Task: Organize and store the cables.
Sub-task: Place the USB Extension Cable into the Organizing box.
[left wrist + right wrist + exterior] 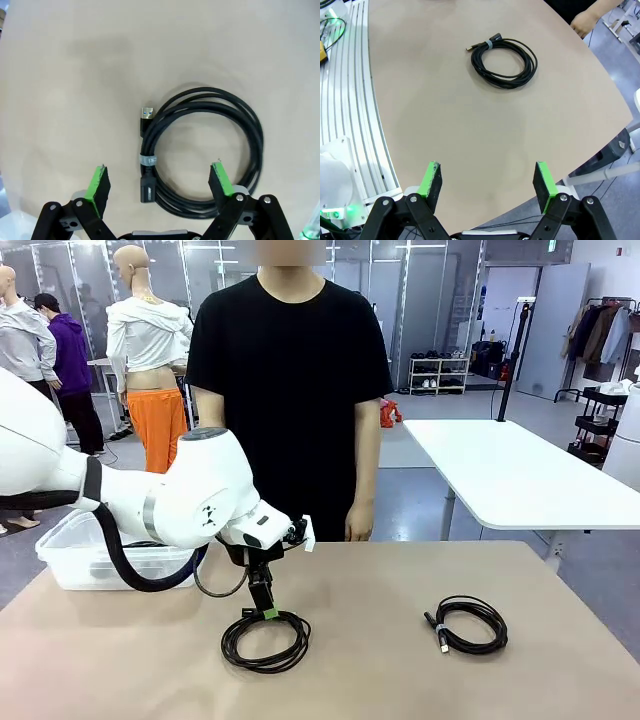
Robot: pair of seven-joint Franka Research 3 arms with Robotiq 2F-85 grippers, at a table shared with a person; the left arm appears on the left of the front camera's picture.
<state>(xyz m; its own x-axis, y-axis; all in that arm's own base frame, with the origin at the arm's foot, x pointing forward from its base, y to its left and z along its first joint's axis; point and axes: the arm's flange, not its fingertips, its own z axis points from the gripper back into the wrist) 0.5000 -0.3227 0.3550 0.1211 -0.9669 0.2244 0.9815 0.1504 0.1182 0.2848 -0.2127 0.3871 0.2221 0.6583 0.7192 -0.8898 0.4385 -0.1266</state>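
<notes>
Two cables lie on the tan table as round black coils. In the front view, my left gripper hangs straight down over the far rim of the left cable. In the left wrist view, that gripper is open, its green pads on either side of the tied bundle and plug of this cable, a little above it and holding nothing. The other cable lies at the right. In the right wrist view, my right gripper is open and empty, high and well back from that cable.
A clear plastic bin stands at the table's far left, behind my left arm. A person in a black T-shirt stands at the far edge, one hand hanging by the table. The table's rounded edge drops off beyond the right cable.
</notes>
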